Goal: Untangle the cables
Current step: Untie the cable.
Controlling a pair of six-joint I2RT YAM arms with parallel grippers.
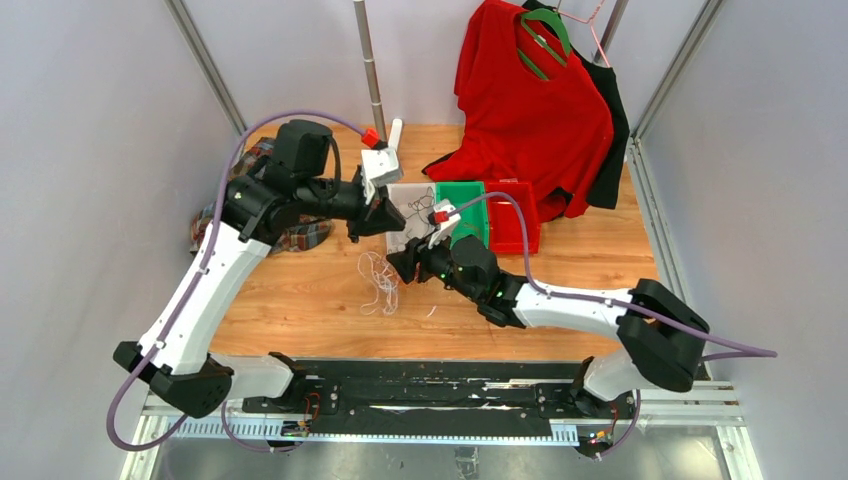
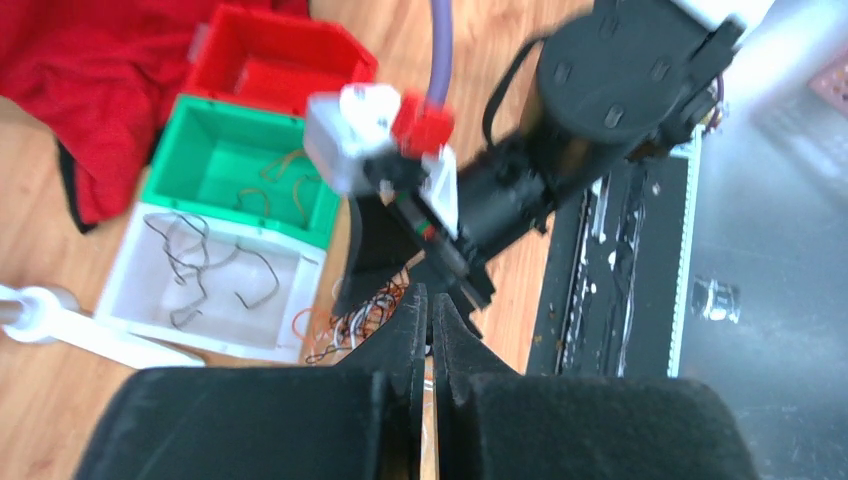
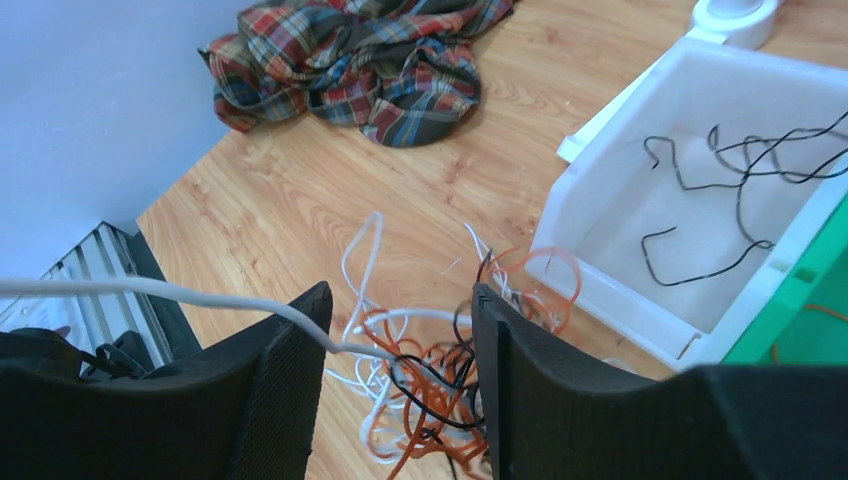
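A tangle of white, orange and black cables (image 3: 440,390) hangs above the wooden table in front of the white bin (image 3: 600,130). My right gripper (image 3: 400,295) is open, and its two fingers straddle the tangle. One white cable (image 3: 200,295) stretches from the tangle over its left finger and off the left edge. In the top view this gripper (image 1: 405,265) sits beside loose white loops (image 1: 380,280). My left gripper (image 2: 432,300) is shut above the tangle (image 2: 360,320); whether a thin cable is pinched does not show. It hovers by the white bin (image 1: 395,190) in the top view (image 1: 375,222).
Black cables (image 3: 720,200) lie in the white bin, orange ones (image 2: 280,185) in the green bin (image 2: 180,130), and a red bin (image 2: 250,30) stands beyond. A plaid cloth (image 3: 370,60) lies at the table's left, a red shirt (image 1: 530,110) hangs at the back right, and a pole (image 1: 370,60) stands behind.
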